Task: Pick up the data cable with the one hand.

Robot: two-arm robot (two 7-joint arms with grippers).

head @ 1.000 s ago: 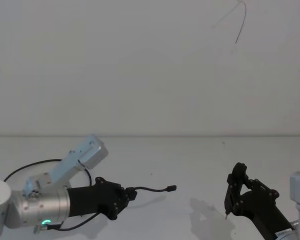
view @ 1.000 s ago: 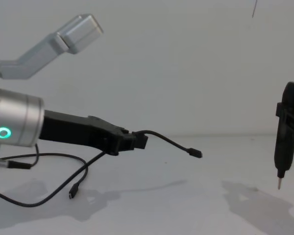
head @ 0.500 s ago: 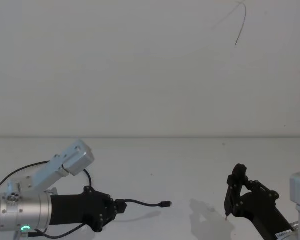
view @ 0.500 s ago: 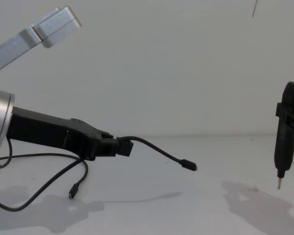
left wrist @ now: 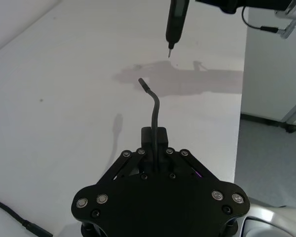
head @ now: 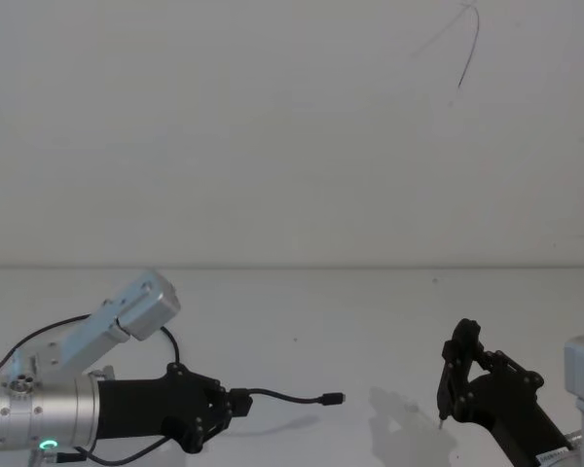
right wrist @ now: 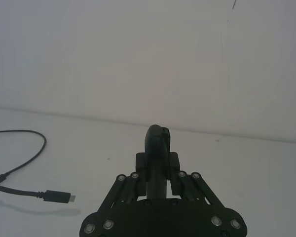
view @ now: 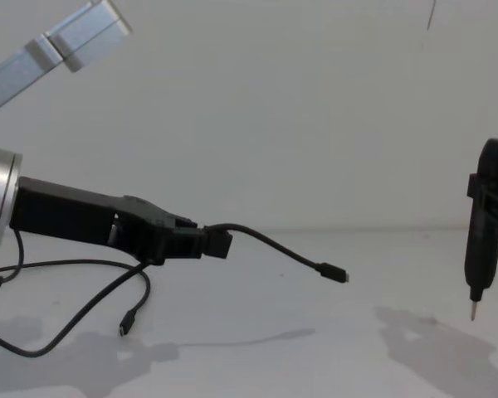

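Left gripper (head: 237, 403) low at the near left, long black forearm lying about level over the table (head: 370, 321) and reaching toward the robot's right. Silver wrist behind it is cut off at the edge in the chest view. Claw pinched onto the data cable (view: 274, 242), a short way back from one end.

Free end of the cable sticks straight out ahead of the left gripper, long axis about level and pointing to the robot's right. It humps up a bit, then sags to the small plug (view: 333, 273), which hangs in the air off the table. The rest drops from under the left gripper and loops on the table behind it, other plug (view: 124, 326) lying below it. Loop runs out past the left edge; the gripped stretch is hidden in the claw.

Right gripper (right wrist: 158, 163), well apart from the left gripper on the right, is clamped on an upright pen-like tool (view: 484, 240), thin metal tip down, clear of the table.
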